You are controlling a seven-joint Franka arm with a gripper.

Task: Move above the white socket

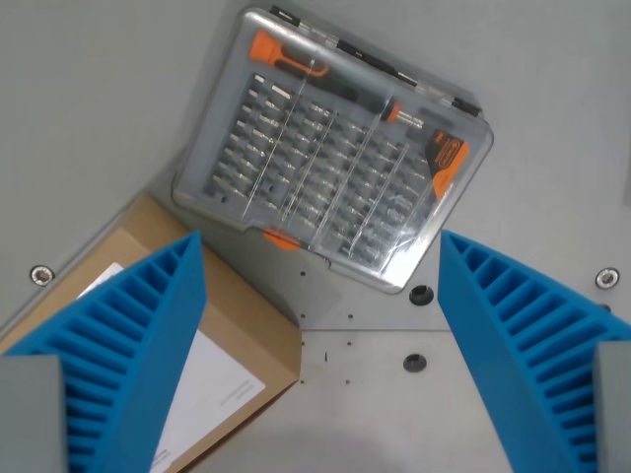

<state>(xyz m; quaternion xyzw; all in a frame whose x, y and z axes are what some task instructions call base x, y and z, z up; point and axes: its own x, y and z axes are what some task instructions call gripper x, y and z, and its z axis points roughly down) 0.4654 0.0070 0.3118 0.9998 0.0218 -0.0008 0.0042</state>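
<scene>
Notably, white socket unseen; claw [320,325] spread above bit case [335,148].

Bare grey table [394,414] between the fingers — bit case [335,148] ahead, cardboard box [246,325] at the wrist view's left

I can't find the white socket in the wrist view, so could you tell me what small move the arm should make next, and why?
Probably a small search move, such as lifting for a wider view. No white socket shows here: only the clear bit case, a cardboard box and the grey table. The open hand holds nothing, its blue fingers spread wide, so nothing hinders the shift.
</scene>
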